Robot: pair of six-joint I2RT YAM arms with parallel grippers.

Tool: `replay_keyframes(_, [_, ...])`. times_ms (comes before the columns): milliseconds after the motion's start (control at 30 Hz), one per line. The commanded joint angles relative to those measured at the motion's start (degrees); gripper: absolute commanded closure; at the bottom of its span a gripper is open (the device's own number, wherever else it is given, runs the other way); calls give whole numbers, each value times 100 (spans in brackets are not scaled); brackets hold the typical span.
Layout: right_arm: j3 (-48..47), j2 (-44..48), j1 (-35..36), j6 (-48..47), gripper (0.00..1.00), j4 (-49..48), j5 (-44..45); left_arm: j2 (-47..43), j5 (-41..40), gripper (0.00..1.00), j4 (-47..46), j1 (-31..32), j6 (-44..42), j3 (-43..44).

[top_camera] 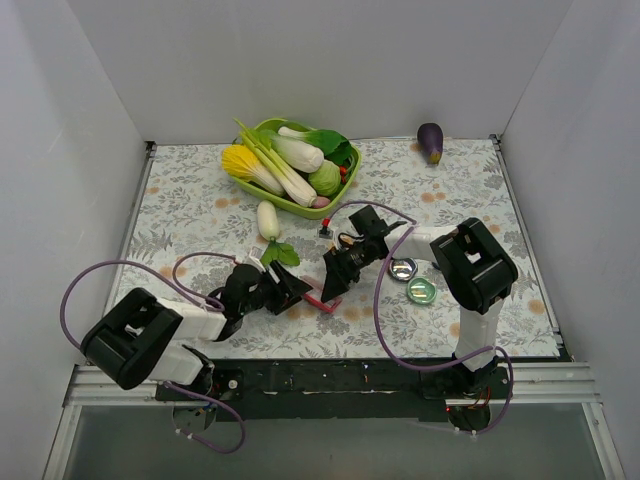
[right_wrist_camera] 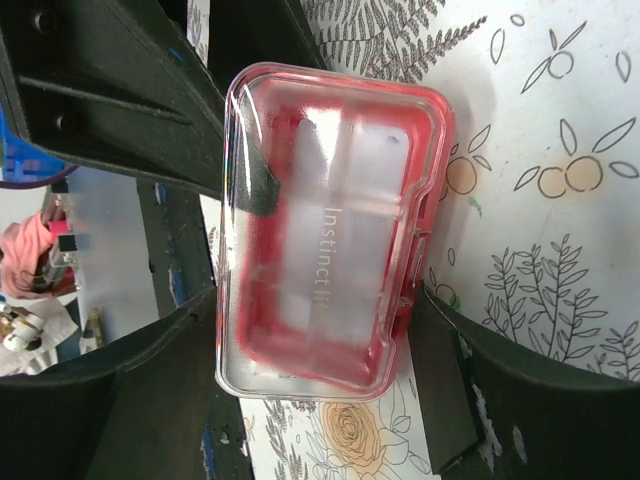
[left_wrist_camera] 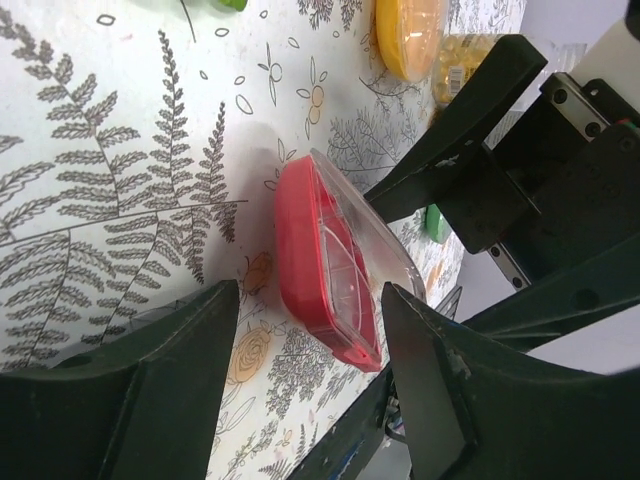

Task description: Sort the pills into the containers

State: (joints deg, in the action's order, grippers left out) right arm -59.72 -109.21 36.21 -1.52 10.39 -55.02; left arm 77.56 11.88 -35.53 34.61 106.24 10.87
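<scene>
Pink-red pill box (right_wrist_camera: 330, 230) was held tilted above floral worktop (top_camera: 200, 215), front centre, betw both arms. Left claw (left_wrist_camera: 310, 295) was spread wide beside it. Right claw (right_wrist_camera: 315, 300) straddled box, fingers (right_wrist_camera: 440, 400) against its sides, pinching it

The table (top_camera: 200, 330) is covered edge to edge with a pale cloth printed with grey ferns, flowers and orange fruit. At the far middle stands a green bowl (top_camera: 290, 208) heaped with vegetables. A purple eggplant (top_camera: 431, 142) lies alone by the far right corner. A white radish (top_camera: 268, 220) with green leaves lies just in front of the bowl, and a tiny red piece (top_camera: 325, 231) is to its right. Two small round containers (top_camera: 403, 267), one of them greenish (top_camera: 421, 290), sit close together right of centre. Near the front middle, the pink-red pill box (left_wrist_camera: 320, 270) is held tilted above the cloth.
</scene>
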Motion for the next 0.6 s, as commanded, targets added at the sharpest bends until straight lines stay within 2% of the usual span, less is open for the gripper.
replay_keyframes(0, [-259,128,97,-349,68,270,264,329,-89,40,644,-25,-68,90])
replay_keyframes(67, [-268,145,123,-367,58,288,290,452,-46,41,609,-33,-42,99])
replay_keyframes(233, [-312,189,150,-472,42,384,440,646,-19,41,582,-25,-42,125])
replay_keyframes(367, [-426,224,159,-665,15,595,650,892,-10,40,652,-33,-42,187])
replay_keyframes(467, [-557,277,167,-875,7,814,958,1094,-19,40,661,-33,2,222])
replay_keyframes(567, [-593,347,185,-999,6,894,1274,1217,-72,40,731,-33,64,257])
